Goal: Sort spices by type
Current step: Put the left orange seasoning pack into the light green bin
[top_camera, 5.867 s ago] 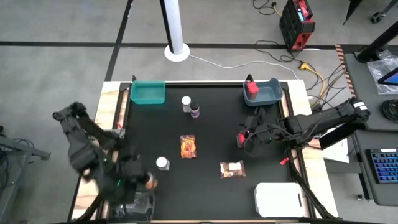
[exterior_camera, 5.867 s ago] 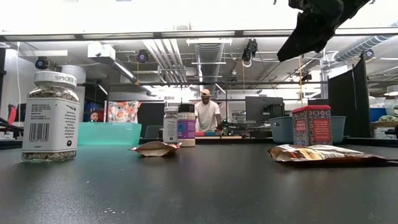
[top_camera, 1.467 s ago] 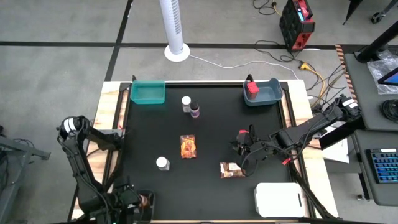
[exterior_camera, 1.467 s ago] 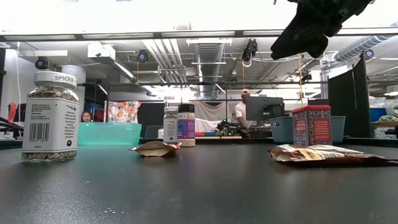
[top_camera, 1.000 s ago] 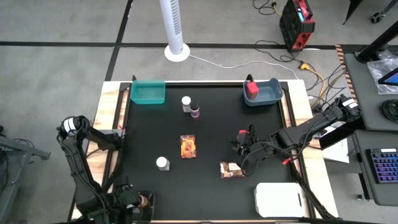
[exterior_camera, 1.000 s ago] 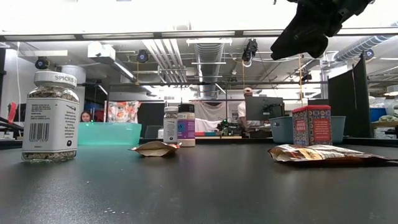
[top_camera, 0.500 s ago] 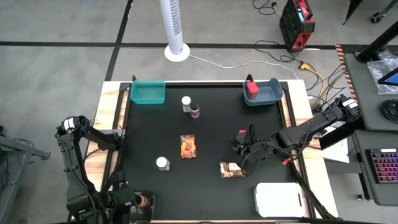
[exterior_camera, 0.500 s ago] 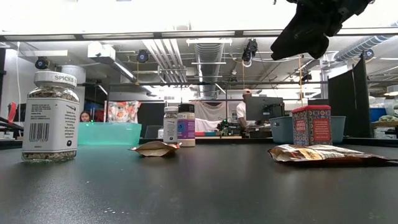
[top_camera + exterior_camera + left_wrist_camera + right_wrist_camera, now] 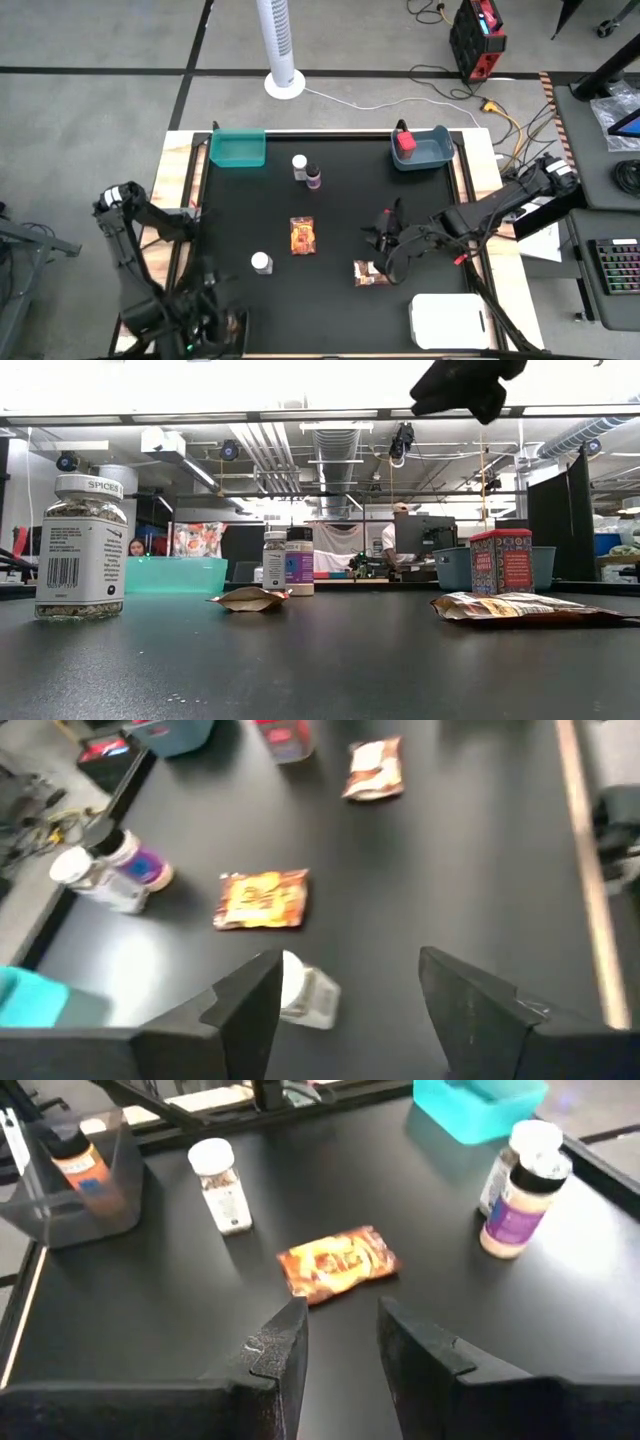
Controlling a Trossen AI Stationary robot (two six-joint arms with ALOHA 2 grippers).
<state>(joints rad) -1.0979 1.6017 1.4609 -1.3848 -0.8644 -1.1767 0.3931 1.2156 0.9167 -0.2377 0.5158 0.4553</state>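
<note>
Two spices appear sorted, the red box (image 9: 404, 142) in the blue-grey bin (image 9: 437, 154) and the orange-labelled jar (image 9: 78, 1162) in the clear tray (image 9: 118, 1208); you still have the red container (image 9: 501, 561), both packets (image 9: 303, 236) and three bottles (image 9: 261, 263) loose on the table (image 9: 340, 210), with the left gripper (image 9: 345, 1005) spread empty near the front-left corner and the right gripper (image 9: 338, 1348) narrowly parted, empty, hovering by the brown packet (image 9: 368, 272).

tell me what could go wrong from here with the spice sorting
1. The right gripper hangs empty above the mat with the red box and brown packet close by; a sideways descent could topple the box.
2. The two bottles stand touching, so reaching for one may knock over the other.
3. The orange packet lies flat on the mat, so fingers could slide over it rather than catch an edge.
</note>
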